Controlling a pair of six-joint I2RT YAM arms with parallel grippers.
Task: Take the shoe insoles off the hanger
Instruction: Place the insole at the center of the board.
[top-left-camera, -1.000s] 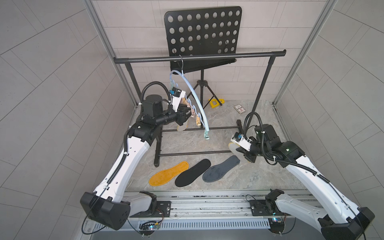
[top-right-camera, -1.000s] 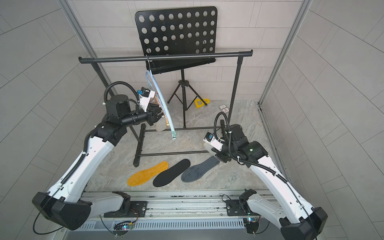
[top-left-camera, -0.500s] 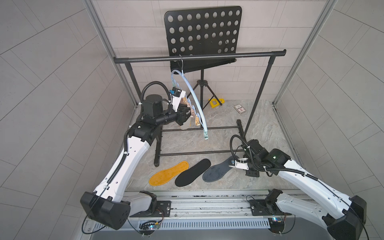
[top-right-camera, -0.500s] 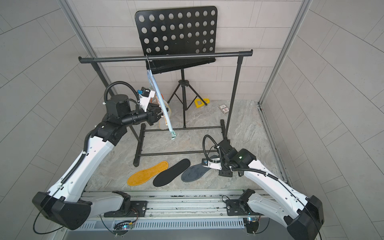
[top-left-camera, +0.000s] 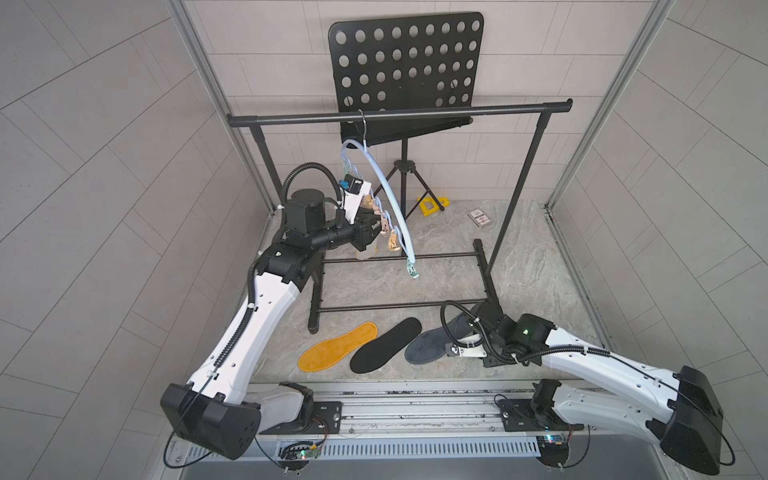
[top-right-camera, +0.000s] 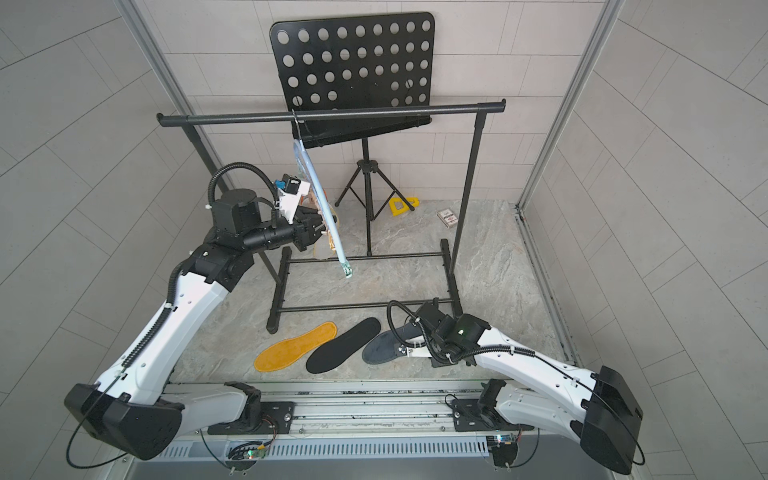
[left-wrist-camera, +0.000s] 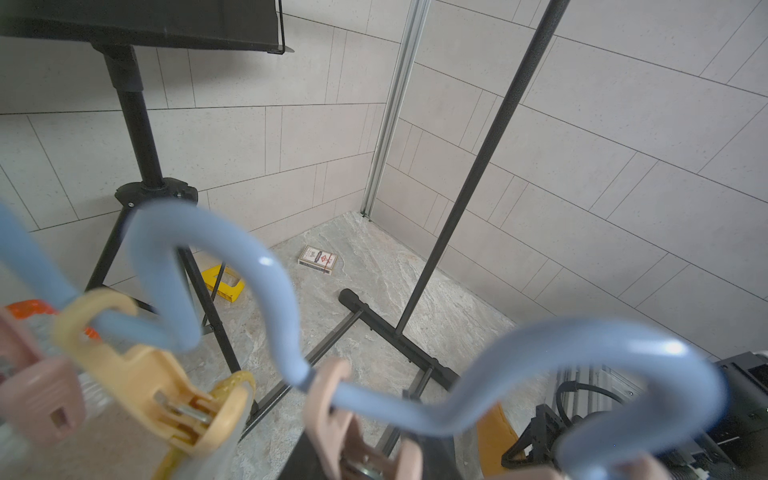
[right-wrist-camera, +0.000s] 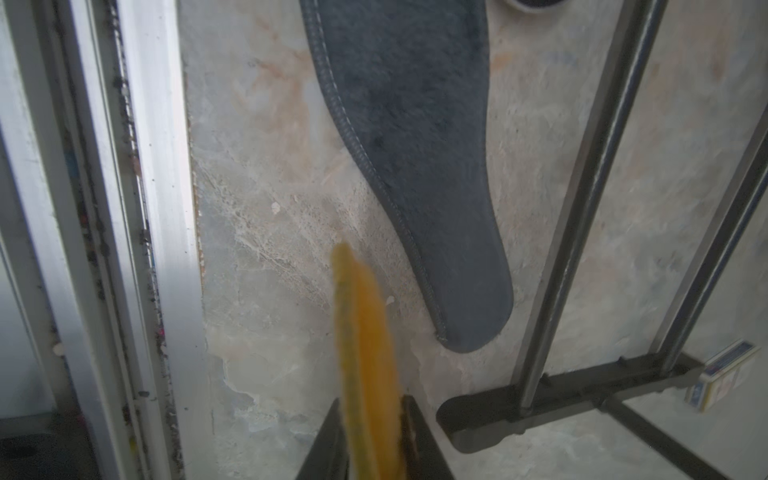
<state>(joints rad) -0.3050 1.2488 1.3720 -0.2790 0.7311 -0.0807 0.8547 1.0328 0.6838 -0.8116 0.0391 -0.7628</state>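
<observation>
**Marbled bench holds 3 insoles, a 4th at the right fingers**

Grey tiled walls close in a marbled bench (top-left-camera: 449, 278) where a mustard-yellow insole (top-left-camera: 338, 347), a black insole (top-left-camera: 386, 345) and a dark grey insole (top-left-camera: 428, 347) lie side by side near the front rail, already off the hanger. A second mustard-yellow insole (right-wrist-camera: 365, 340) stands on edge between the right fingers (right-wrist-camera: 419, 444), low over the bench and just beside the grey one's end. Whether they pinch it or stand loose about it cannot be told.

The pale blue hanger (top-left-camera: 395, 205) hangs askew by its wire hook from the black garment rack (top-left-camera: 399, 114). The left fingers (top-left-camera: 371, 232) sit among its pastel clips, their spread hidden. Seen from the left wrist, a pale yellow clip (left-wrist-camera: 166, 386) grips a yellow-edged insole (left-wrist-camera: 243, 384). The job therefore looks perhaps half done, though the insoles left on the clips cannot be counted. Behind stand a perforated music stand (top-left-camera: 407, 62) and a card pack (top-left-camera: 480, 217).
</observation>
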